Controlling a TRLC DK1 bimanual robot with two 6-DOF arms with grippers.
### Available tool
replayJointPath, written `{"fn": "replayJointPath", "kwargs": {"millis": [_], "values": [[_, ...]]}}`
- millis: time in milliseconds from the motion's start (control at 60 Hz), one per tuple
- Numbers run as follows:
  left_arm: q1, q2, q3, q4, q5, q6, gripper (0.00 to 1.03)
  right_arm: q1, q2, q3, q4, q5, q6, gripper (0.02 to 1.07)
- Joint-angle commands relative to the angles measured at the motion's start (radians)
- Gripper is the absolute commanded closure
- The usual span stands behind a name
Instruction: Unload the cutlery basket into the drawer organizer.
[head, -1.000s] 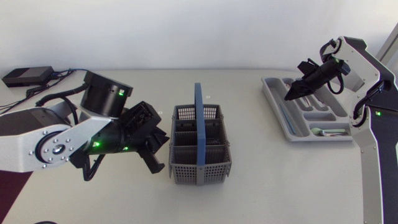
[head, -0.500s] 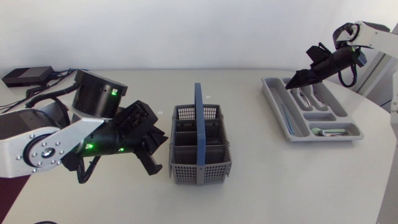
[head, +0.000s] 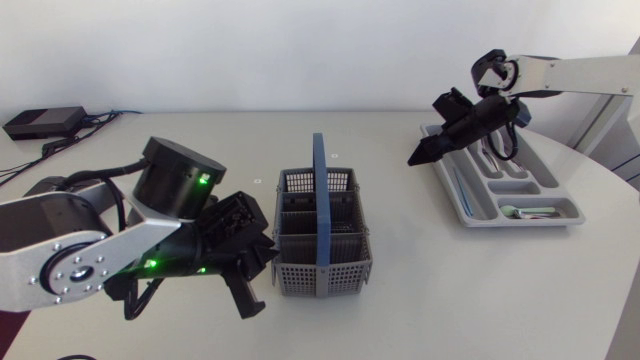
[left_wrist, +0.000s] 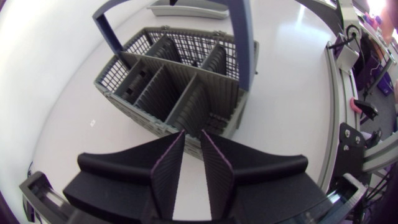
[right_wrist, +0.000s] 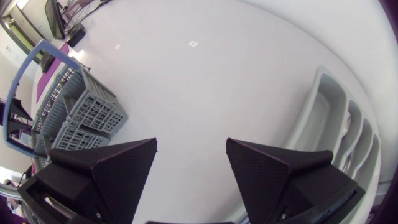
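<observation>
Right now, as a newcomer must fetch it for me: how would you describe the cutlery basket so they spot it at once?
Start at the white table and look near its middle. There stands a dark grey slotted basket split into compartments. Its tall blue arched handle sets it apart from the flat, pale grey tray off to the right.

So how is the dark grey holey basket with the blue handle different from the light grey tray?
The dark grey mesh basket is tall, with holey walls and a blue arched handle; the light grey plastic tray is shallow, solid-walled, with no handle. The basket looks empty; the tray holds cutlery. Both are split into compartments and sit on the white table.
</observation>
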Motion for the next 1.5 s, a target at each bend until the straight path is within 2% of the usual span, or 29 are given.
{"fn": "replayJointPath", "kwargs": {"millis": [0,67,200,300,550,717,917,1017,1350,1483], "values": [[-0.034,-0.012,-0.028,-0.028,0.006,0.005,0.80,0.058,-0.037,-0.047,0.033,0.006,0.037,0.32],[-0.063,-0.009,-0.031,-0.050,0.007,0.011,0.80,0.103,-0.024,-0.053,0.071,0.022,0.057,0.44],[-0.086,-0.006,-0.032,-0.070,0.007,0.015,0.81,0.158,0.002,-0.027,0.099,0.028,0.089,0.74],[-0.095,-0.004,-0.039,-0.067,0.007,0.018,0.86,0.187,0.014,-0.010,0.105,0.028,0.103,0.92],[-0.054,-0.055,-0.031,-0.068,0.006,0.021,0.88,0.244,0.026,-0.022,0.136,0.026,0.120,0.94],[-0.058,-0.096,-0.023,-0.097,0.006,0.020,0.88,0.267,0.026,-0.034,0.155,0.025,0.125,0.94],[-0.163,-0.098,-0.020,-0.151,0.009,0.003,0.88,0.299,0.026,-0.020,0.162,0.016,0.126,0.94],[-0.184,-0.073,-0.012,-0.191,0.066,0.003,0.88,0.315,0.034,-0.005,0.162,0.014,0.132,0.94],[-0.229,0.037,-0.037,-0.131,0.070,0.002,0.89,0.351,0.048,0.004,0.155,-0.012,0.125,0.94],[-0.198,0.088,-0.045,-0.079,0.061,0.002,0.89,0.356,0.048,0.006,0.148,-0.035,0.119,0.94]]}}
